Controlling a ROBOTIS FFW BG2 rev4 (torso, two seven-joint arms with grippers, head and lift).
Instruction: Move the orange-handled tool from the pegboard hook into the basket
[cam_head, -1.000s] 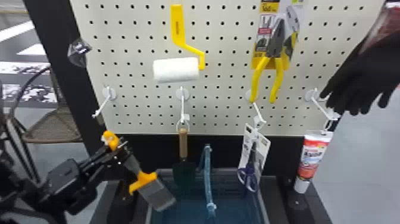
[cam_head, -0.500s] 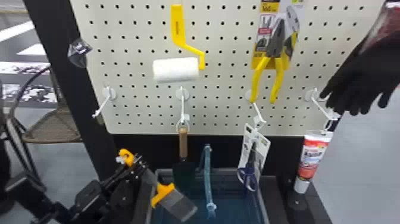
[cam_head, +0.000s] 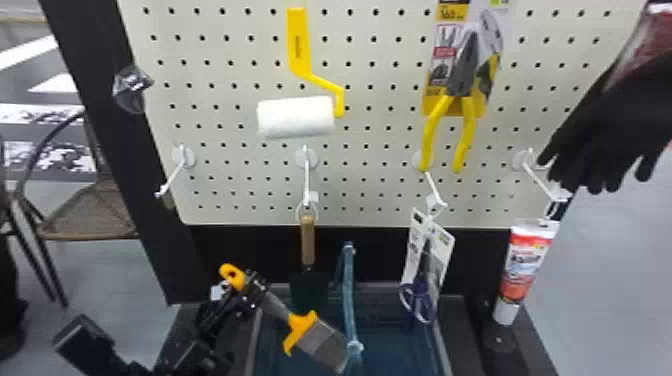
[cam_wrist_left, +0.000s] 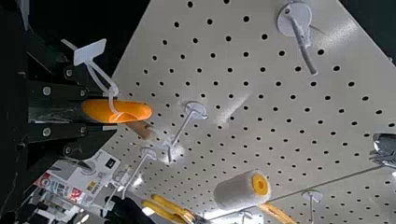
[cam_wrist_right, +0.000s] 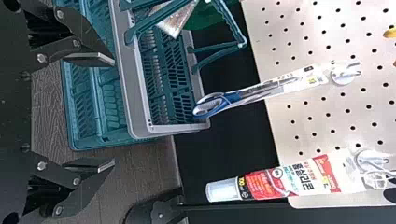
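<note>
- The left gripper (cam_head: 254, 289) is holding the orange-handled tool (cam_head: 302, 327) by the handle, its fingers closing narrowly around it.
- The right gripper (cam_wrist_right: 114, 112) is standing empty, its fingers spreading wide.
- The tool is slanting above the basket (cam_head: 441, 345); whether its blade is touching the basket's handle (cam_head: 350, 300), I cannot tell.
- The left fingers are hiding part of the grip, and the head view's bottom edge is cutting off the basket.
- A thin white tie (cam_wrist_left: 89, 52) is looping through the handle's smooth, rounded end.
- Slotted plastic is forming the basket's walls.
</note>
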